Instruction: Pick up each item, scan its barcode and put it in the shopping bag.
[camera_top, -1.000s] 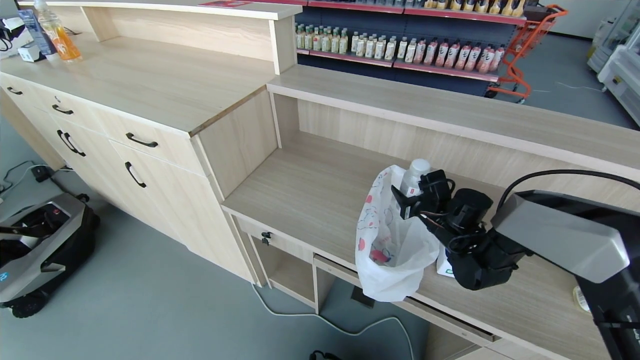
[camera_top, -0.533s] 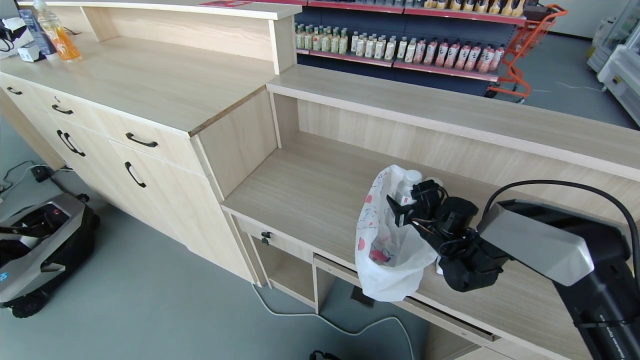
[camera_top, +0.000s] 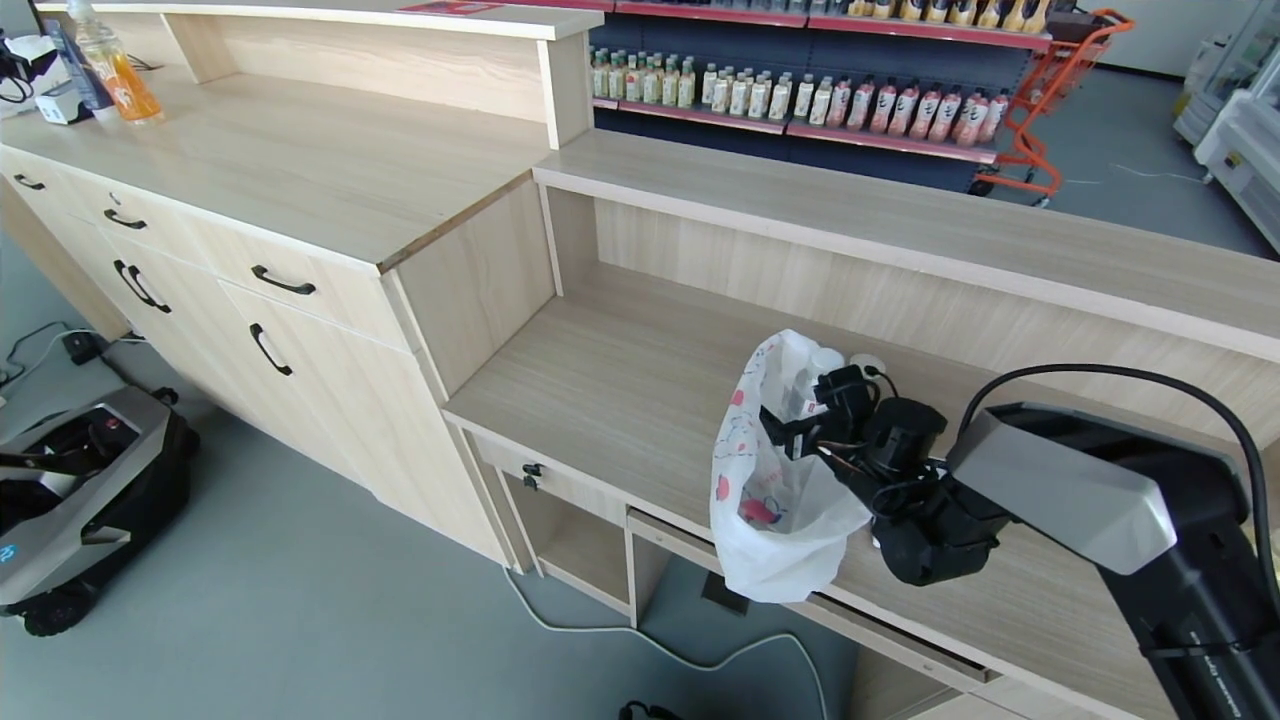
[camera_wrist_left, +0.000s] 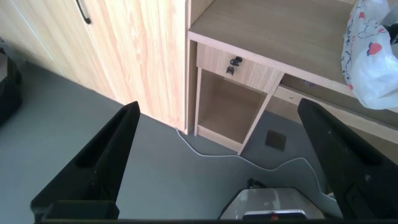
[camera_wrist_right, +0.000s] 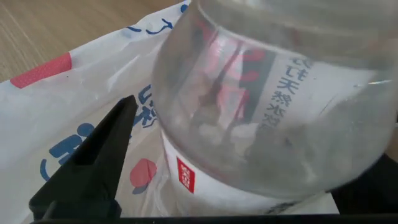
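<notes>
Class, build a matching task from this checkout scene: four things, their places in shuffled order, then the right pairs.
1 clear bottle
2 shopping bag
3 orange drink bottle
4 orange trolley

A on the raised counter, far end
B at the lower counter's front edge
C between the right gripper's open fingers, at the bag's mouth
D beside the drinks shelves

Pairs: 1-C, 2-B, 3-A, 4-D

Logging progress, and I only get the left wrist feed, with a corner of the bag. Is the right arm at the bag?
Observer: Yes. The right gripper is at the shopping bag's mouth, letting go of a clear bottle.
Operator: Bottle fully in?
Observer: No; its white cap sticks out at the bag's top edge.
Operator: Anything left to scan?
Observer: Possibly: an orange drink bottle stands on the far counter to the robot's left.
</notes>
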